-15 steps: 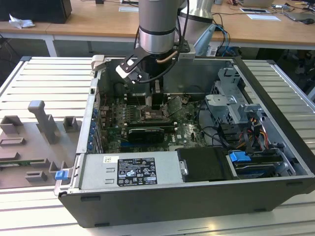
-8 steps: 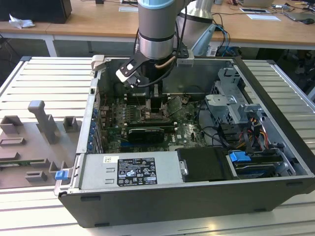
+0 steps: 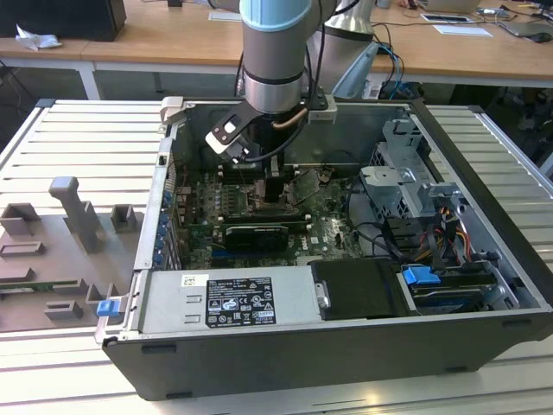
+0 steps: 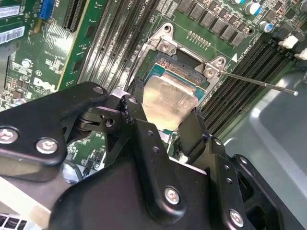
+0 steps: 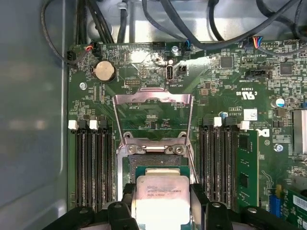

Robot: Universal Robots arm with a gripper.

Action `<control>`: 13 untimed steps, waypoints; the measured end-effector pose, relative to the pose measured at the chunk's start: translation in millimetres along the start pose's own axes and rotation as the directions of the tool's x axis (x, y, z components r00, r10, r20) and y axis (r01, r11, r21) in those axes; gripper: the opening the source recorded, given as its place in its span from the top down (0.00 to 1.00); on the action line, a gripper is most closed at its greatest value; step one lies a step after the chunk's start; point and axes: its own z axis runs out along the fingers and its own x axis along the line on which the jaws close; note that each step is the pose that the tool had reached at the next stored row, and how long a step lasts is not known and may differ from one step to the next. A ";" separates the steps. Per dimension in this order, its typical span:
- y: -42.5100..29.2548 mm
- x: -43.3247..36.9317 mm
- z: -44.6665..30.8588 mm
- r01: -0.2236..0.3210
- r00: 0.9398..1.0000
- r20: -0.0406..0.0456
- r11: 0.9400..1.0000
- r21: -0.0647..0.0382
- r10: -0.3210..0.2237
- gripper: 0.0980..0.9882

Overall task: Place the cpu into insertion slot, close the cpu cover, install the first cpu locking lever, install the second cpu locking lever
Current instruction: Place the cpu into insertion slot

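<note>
Silvery cpu (image 5: 162, 200) clamped by two opposite sides in the black hand (image 4: 165, 112), just over the insertion slot (image 5: 156, 167) at the middle of the motherboard (image 5: 225, 86), seemingly not yet seated; cpu cover (image 5: 153, 99) raised open, one locking lever (image 4: 259, 82) sticking free, so all four steps left.

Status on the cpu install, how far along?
Done: nothing finished yet. In hand: the tool grips the cpu by two edges, low over the slot; seated or not, cannot tell. Left: the cover stands flipped open, and one lever rod sticks out free, so cover and levers remain.
</note>
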 end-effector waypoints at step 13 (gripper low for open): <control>-0.7 2.7 14.5 0.002 1.000 0.000 1.000 0.000 -0.002 0.51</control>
